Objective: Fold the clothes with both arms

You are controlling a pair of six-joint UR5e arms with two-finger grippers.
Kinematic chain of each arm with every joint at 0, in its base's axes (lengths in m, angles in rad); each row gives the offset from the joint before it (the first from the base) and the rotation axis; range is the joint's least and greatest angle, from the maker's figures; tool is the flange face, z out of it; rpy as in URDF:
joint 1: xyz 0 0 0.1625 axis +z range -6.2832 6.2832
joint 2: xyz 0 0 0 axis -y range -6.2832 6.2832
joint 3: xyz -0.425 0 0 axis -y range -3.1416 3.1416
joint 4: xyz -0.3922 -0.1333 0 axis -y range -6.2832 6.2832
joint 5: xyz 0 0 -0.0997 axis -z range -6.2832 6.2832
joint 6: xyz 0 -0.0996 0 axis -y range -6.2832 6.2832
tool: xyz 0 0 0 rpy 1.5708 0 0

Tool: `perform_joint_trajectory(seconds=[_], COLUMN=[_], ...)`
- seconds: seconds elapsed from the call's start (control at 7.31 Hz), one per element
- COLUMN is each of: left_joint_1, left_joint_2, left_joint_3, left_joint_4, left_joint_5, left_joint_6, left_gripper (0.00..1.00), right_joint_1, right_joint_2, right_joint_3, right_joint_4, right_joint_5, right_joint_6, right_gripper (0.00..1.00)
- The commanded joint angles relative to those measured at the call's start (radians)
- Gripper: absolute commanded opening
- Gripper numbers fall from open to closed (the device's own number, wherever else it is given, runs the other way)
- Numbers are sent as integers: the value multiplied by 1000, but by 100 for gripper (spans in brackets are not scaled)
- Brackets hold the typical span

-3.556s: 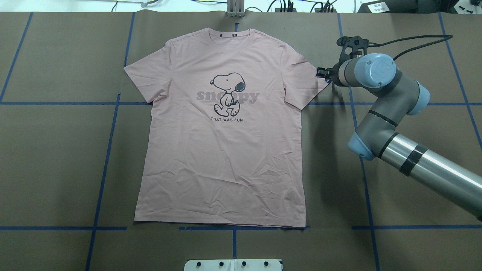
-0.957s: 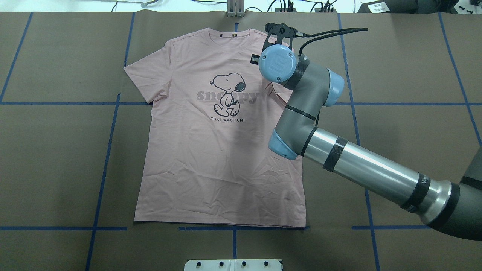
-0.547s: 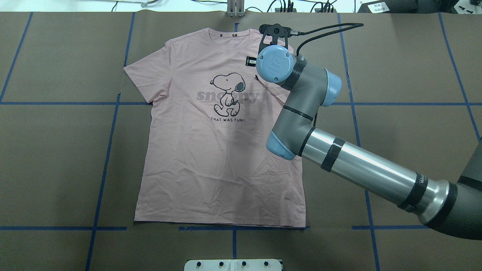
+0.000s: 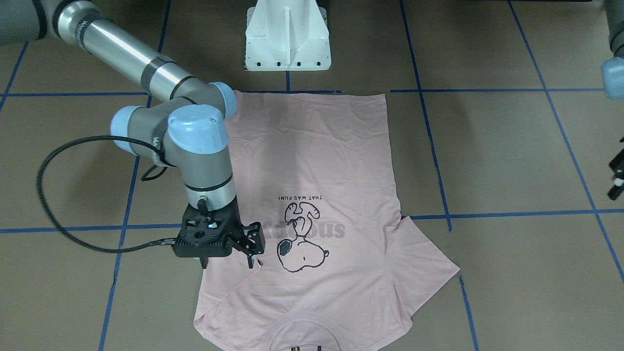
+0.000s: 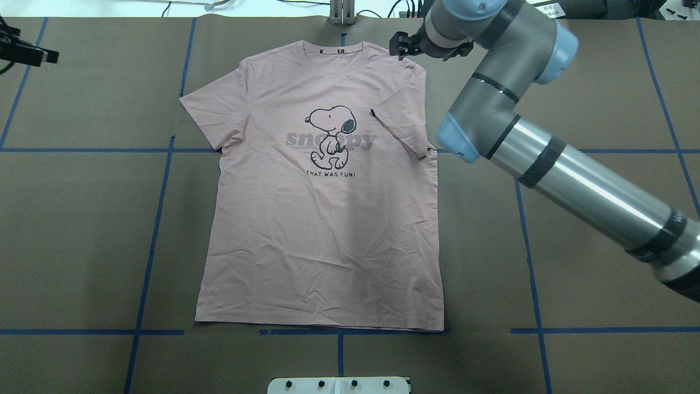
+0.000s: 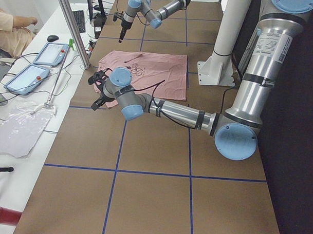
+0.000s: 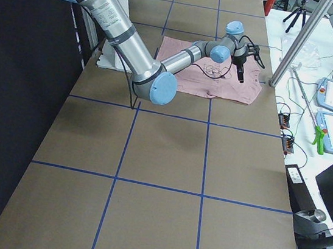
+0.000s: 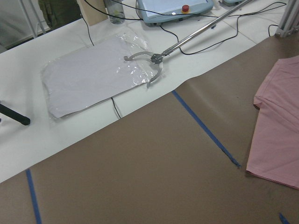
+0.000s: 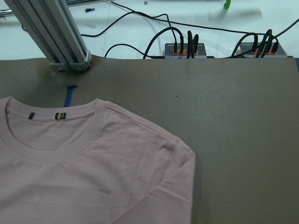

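The pink T-shirt (image 5: pixel 322 230) bears grey lettering (image 5: pixel 361 141), "snoopy", across the cartoon dog (image 5: pixel 328 117). Under it stand small black capitals (image 5: pixel 331 174), "THAT WAS FUN!". Both lie just beside the right gripper (image 4: pixel 252 248), toward the shirt's middle. The neck labels (image 9: pixel 60 115) are too small to read.

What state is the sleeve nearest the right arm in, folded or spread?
Folded: the sleeve lies turned inward over the T-shirt chest, hem beside the Snoopy print.

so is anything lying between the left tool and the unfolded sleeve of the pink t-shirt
Nothing visible does. Between the left tool and the flat sleeve of the pale pink Snoopy T-shirt there is only the bare brown paper-covered table, crossed by a flat blue tape line.
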Motion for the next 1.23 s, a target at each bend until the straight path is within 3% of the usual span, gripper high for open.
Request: perform_joint_trajectory(seconds=[0.0, 0.14, 0.27, 0.68, 1.09], left_joint_1=[114, 162, 208, 328, 357], left_joint_2=[-66, -108, -152, -276, -310], left_joint_3=[62, 106, 160, 325, 433], left_joint_4=[-5, -6, -8, -9, -52], left_joint_5=[116, 210, 278, 474, 488], left_joint_6=[-240, -355, -423, -505, -506], left_gripper=[85, 71, 64, 61, 61], right_joint_1=[188, 257, 283, 283, 283], right_joint_2=[-202, -285, -327, -333, -339], right_joint_3=[152, 171, 172, 171, 169], right_joint_4=[-12, -6, 41, 63, 63], right_joint_5=[231, 300, 321, 315, 310], right_joint_6=[-264, -396, -425, -421, -421], right_gripper=[100, 100, 100, 100, 100])
